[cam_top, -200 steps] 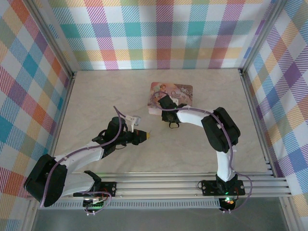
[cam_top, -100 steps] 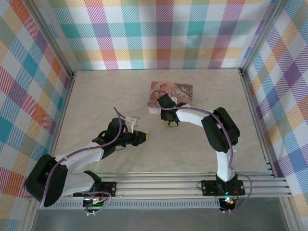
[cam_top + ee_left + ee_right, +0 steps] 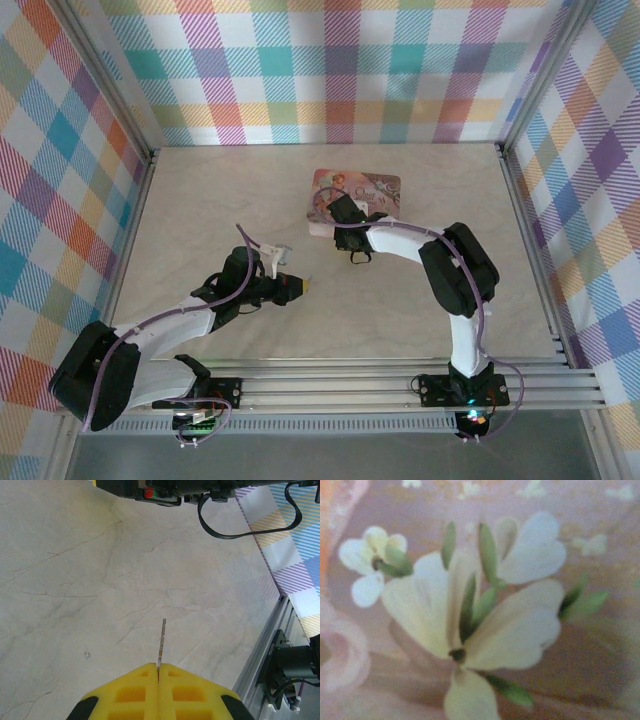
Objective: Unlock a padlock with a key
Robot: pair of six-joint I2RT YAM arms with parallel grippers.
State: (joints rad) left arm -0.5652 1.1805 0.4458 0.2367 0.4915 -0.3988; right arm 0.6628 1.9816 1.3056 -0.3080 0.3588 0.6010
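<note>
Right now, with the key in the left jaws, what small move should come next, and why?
Probably carry the key toward the pink box, where the right arm leans. The left jaws are shut on it, yet its blade points at bare table.

Pink picture-printed box (image 3: 372, 186) far on pale marbled table (image 3: 200, 210), plaid walls (image 3: 330, 70), blurred flower print (image 3: 470, 620), perhaps its lid

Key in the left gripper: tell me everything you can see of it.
The thin metal key shows as a narrow grey sliver, seen edge-on, so teeth cannot be made out. Its rear end is clamped between the yellow foam pads of the left gripper, jaws shut on it. The blade sticks straight out ahead, apparently clear of the pale marbled tabletop.
</note>
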